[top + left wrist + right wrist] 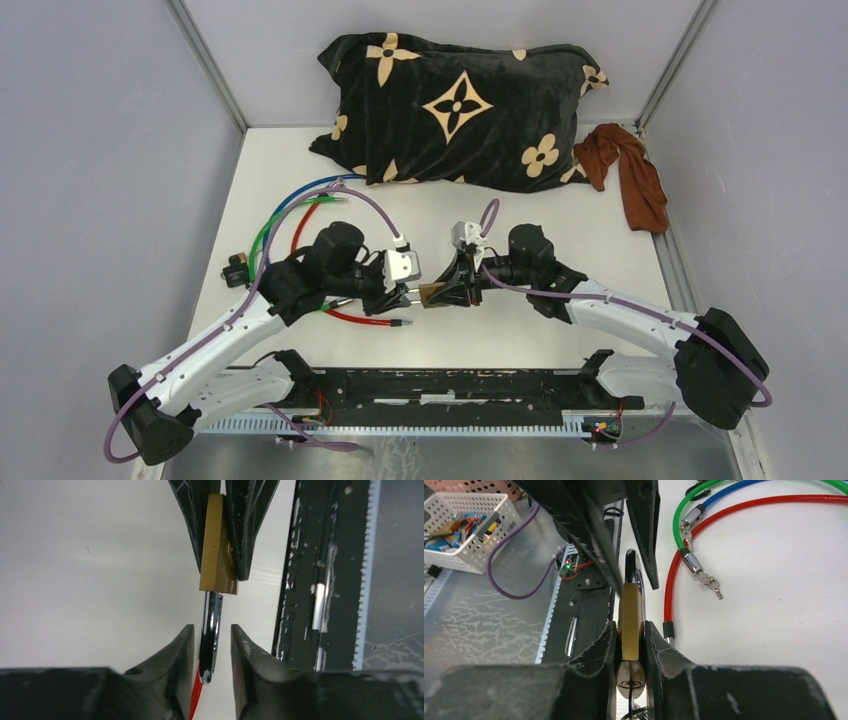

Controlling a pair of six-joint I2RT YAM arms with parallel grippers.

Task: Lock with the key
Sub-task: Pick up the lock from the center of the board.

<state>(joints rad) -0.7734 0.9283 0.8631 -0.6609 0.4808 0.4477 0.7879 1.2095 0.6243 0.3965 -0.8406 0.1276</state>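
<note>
While right claw (630,628) clamps padlock (215,540), left claw (210,632) loosely straddles shackle (211,612)

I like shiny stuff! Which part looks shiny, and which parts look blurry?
Left wrist view: the shackle glints with bright streaks, the left claw looks dark and soft. Right wrist view: the right claw is blurry up close, the red cable sharper.

Bright, even overhead light fills the top view; the white worktop (620,225) carries only soft, short shadows under the arms (225,335). In the left wrist view the worktop is nearly washed out, the padlock (218,545) shows streaky glare on its chrome shackle, and the left tool (212,630) is dark and soft. The right tool (630,626) is blurred in its own view
</note>
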